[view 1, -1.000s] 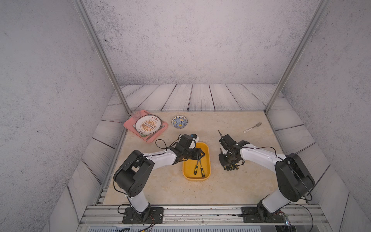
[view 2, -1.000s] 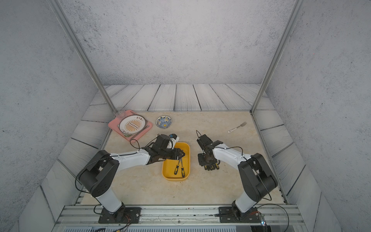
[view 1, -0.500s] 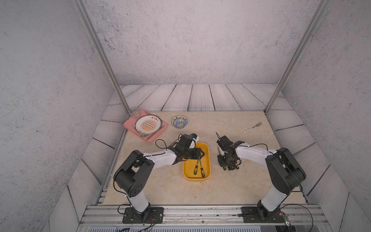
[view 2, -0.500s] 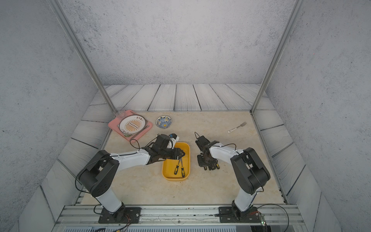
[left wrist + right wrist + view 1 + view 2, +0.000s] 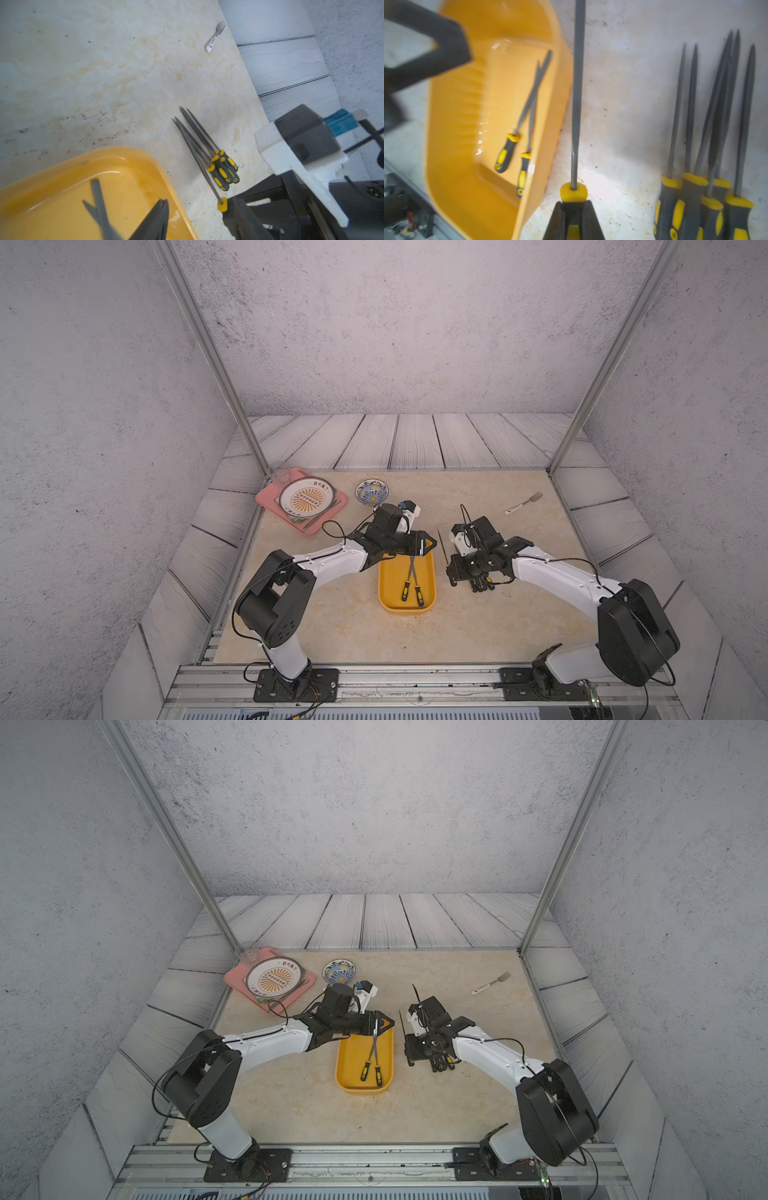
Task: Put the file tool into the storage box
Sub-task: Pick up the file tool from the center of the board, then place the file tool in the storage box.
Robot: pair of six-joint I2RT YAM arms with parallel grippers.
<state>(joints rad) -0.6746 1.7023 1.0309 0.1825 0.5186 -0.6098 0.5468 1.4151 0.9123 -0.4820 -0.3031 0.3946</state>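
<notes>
Your right gripper is the live one: its jaws are clamped on the black-and-yellow handle of the file tool, and the shaft sticks straight out ahead, so it should go in lengthways. The file is just beside the storage box, outside its right wall and parallel to the long side, not yet over it; I'd expect a short shift left, then lower and let go. The loose pile of files lies on the worktop just right of that gripper, handles toward the robot's base, which explains the handle-end grab. In the box two files lie the same way, handles at the near end, shafts crossed. The left gripper hangs over the box's far end above their tips. Its jaws stand about half open and touch nothing. It may foul the incoming tip, so watch clearance. Further back, the bowl, the plate on the pink tray and the fork sit well apart from all this
</notes>
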